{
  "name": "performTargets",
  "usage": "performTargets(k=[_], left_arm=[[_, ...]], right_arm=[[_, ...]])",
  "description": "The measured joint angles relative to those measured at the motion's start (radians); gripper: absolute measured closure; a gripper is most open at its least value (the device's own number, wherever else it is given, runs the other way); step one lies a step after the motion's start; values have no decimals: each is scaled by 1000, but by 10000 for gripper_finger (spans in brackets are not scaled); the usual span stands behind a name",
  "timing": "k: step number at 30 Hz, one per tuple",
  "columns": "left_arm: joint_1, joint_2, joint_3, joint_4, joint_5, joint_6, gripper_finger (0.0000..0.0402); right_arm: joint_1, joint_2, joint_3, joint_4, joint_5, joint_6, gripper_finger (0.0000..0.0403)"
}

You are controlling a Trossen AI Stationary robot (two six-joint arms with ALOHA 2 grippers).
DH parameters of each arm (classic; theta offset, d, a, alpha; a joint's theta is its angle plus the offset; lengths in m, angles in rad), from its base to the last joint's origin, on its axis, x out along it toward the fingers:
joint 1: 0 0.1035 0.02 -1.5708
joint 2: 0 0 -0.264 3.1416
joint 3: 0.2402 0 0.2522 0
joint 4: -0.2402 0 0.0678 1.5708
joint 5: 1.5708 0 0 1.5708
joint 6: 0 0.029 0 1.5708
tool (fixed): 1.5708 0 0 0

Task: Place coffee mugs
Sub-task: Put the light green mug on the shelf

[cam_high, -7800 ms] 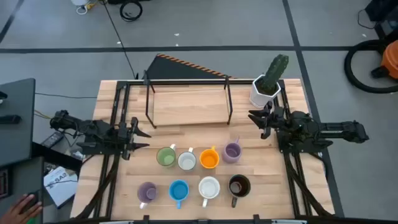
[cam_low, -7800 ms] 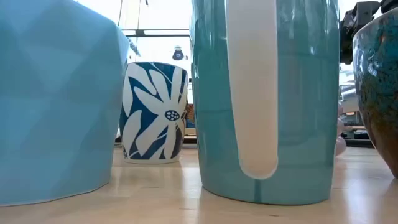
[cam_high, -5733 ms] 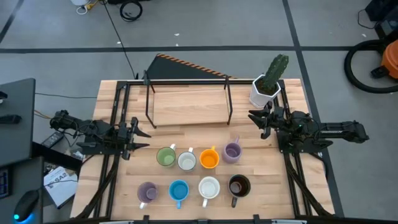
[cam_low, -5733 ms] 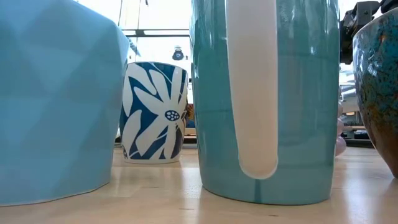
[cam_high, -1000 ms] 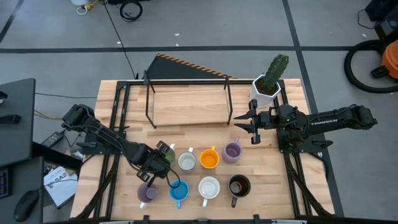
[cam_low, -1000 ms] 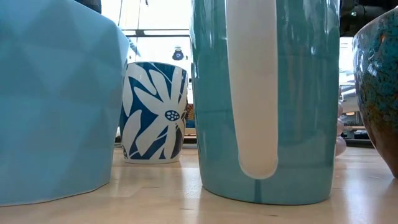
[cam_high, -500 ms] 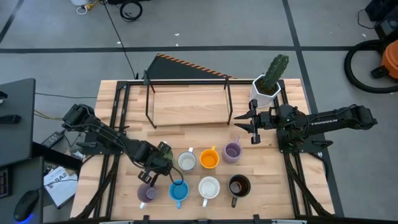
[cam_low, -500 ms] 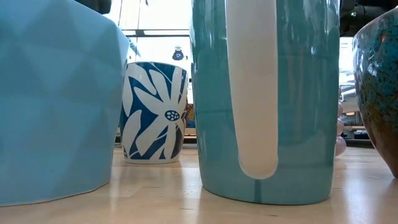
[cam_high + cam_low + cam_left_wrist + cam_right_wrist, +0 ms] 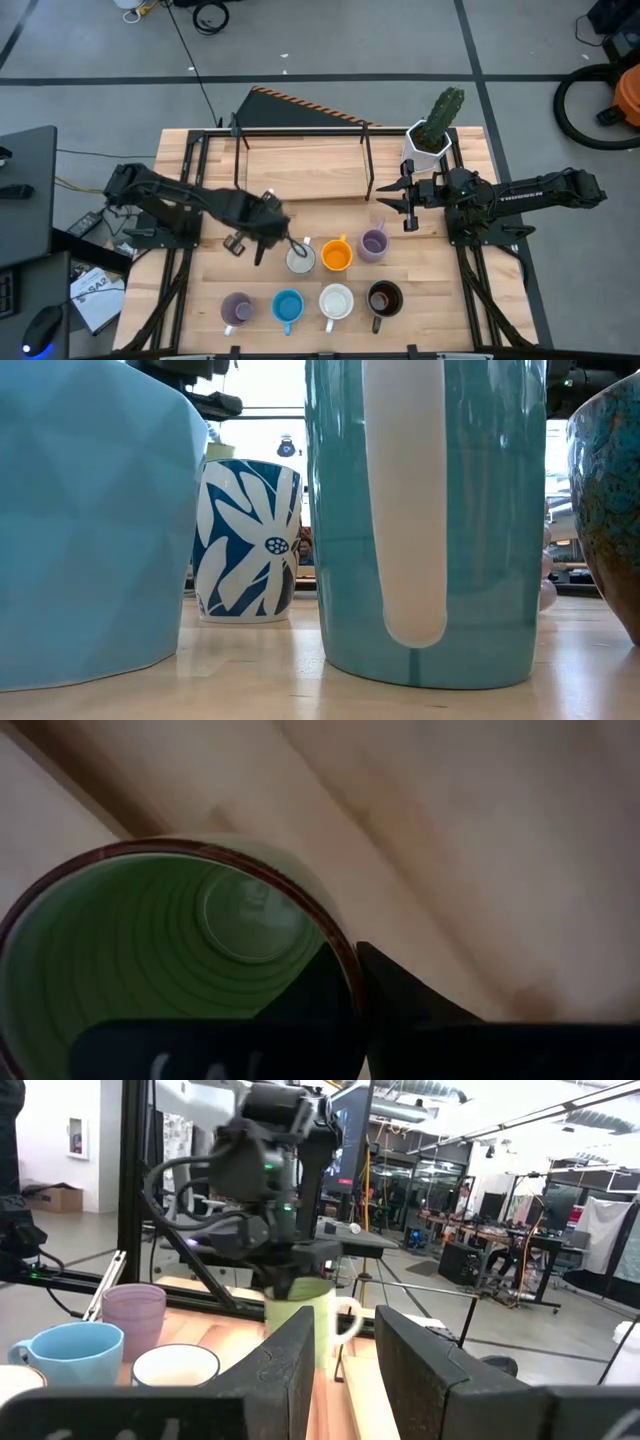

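While my left gripper (image 9: 283, 238) reaches across the table clamped on the green mug's (image 9: 170, 960) rim, my right gripper (image 9: 392, 199) hovers slightly parted near the cactus pot (image 9: 422, 148).

Robotics lab/workshop: concrete floor (image 9: 400, 40), floor cables (image 9: 210, 15), equipment benches (image 9: 480, 1230) behind.

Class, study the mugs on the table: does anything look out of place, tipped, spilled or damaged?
One gap: the green mug is off the table, hanging upright from the left tool, shut on its rim, above the back row's left end. The other mugs stand upright in two rows; no spill or damage shows.
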Motion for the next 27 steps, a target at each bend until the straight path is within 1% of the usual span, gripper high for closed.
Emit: performTargets(k=[3, 5, 8, 15, 19, 22, 27], left_arm=[[63, 0, 0, 5, -16, 150, 375], [119, 0, 0, 8, -13, 211, 374], [211, 0, 0, 6, -12, 269, 374], [409, 0, 0, 62, 96, 394, 373], [509, 0, -3, 90, 104, 472, 373], [577, 0, -26, 116, 107, 561, 373], [659, 6, -60, 207, 106, 672, 373]], right_arm=[[0, 0, 0, 0, -1, -2, 289], [0, 0, 0, 0, -2, -2, 289], [0, 0, 0, -1, -3, -2, 289], [0, 0, 0, -9, -3, -3, 289], [0, 0, 0, -9, -3, -3, 289], [0, 0, 0, -9, -3, -3, 289], [0, 0, 0, -8, -4, -3, 289]])
